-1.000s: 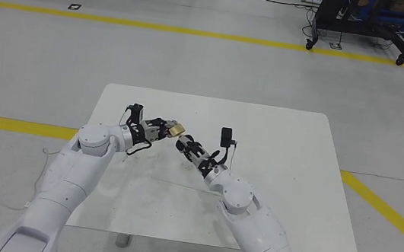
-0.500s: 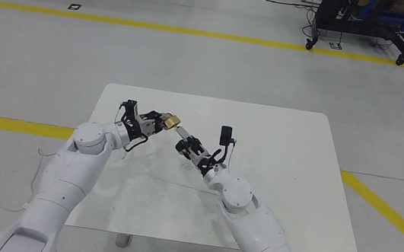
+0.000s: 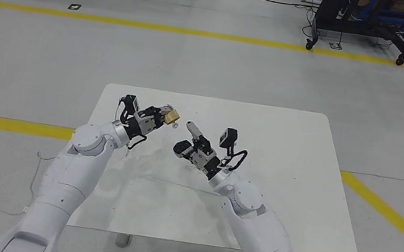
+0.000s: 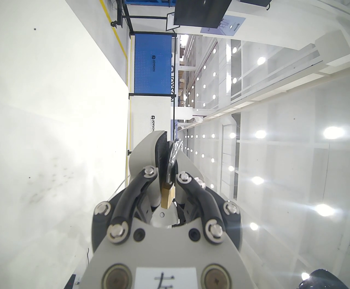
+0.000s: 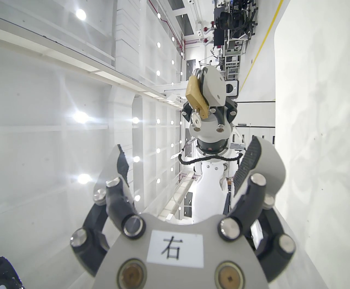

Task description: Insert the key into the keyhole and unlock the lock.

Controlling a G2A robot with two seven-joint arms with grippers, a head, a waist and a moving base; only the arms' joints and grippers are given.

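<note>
A brass padlock (image 3: 173,115) is held above the white table (image 3: 285,191) by my left gripper (image 3: 163,114). In the left wrist view that gripper (image 4: 169,145) is shut on the silver shackle (image 4: 173,156), with the brass body (image 4: 167,195) hanging between the finger links. The right wrist view shows the padlock (image 5: 194,93) with a silver key (image 5: 195,118) sticking out of its end. My right gripper (image 3: 192,131) is a short way from the lock and faces it. It stands open (image 5: 188,164) with nothing between its fingers (image 5: 250,161).
The white tabletop stretches bare to the right and toward the near edge (image 3: 247,249). Yellow floor lines (image 3: 199,31) and wheeled frames (image 3: 361,28) lie well beyond the table.
The right gripper was up against the padlock; it has opened and drawn back, leaving the key in the lock. The left arm has carried the padlock slightly farther from the robot.
</note>
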